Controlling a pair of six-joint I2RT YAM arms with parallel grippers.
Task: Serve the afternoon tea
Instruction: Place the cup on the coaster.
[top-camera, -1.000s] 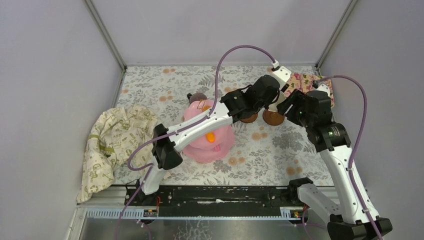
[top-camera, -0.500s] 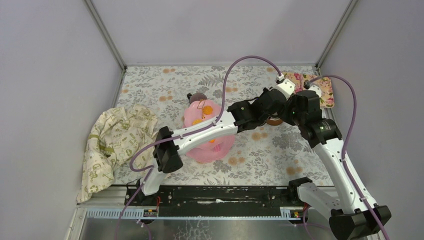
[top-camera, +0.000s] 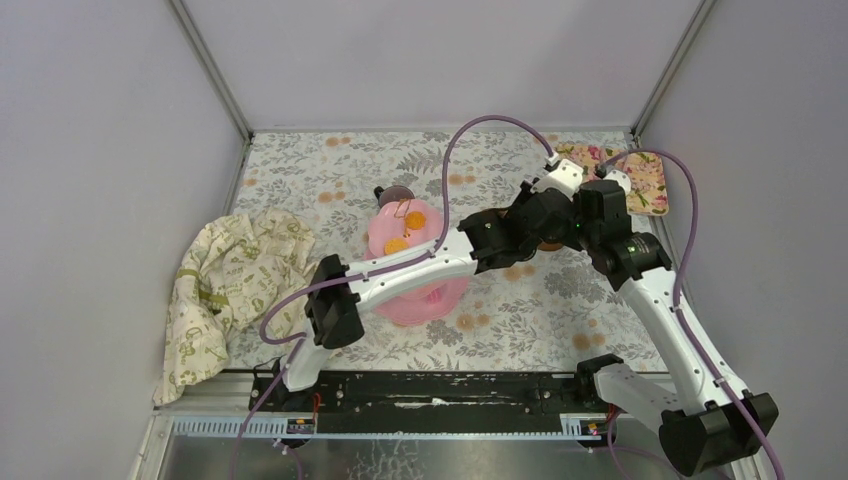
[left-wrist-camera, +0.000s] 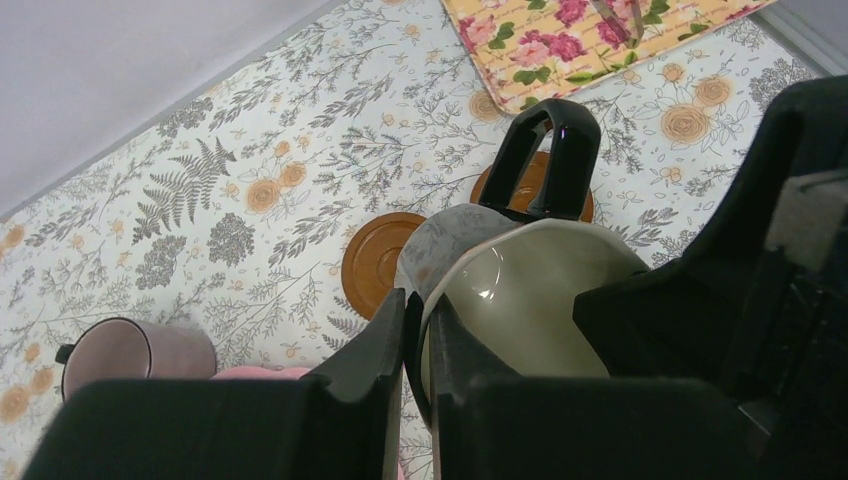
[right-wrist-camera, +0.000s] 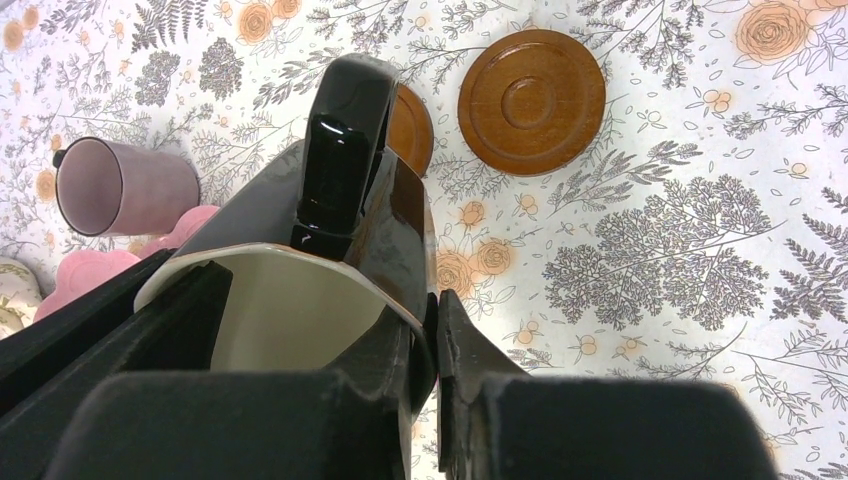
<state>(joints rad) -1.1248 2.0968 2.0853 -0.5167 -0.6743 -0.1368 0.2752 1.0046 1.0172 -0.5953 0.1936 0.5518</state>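
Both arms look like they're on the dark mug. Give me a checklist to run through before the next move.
1. Right gripper clamped on the rim of the dark mug: ok.
2. Left gripper clamped on the same rim: ok.
3. Open saucer bare for landing: ok.
4. Second saucer bare: cannot tell, partly behind the mug.
5. Mauve mug upright: ok, standing by the cake stand.
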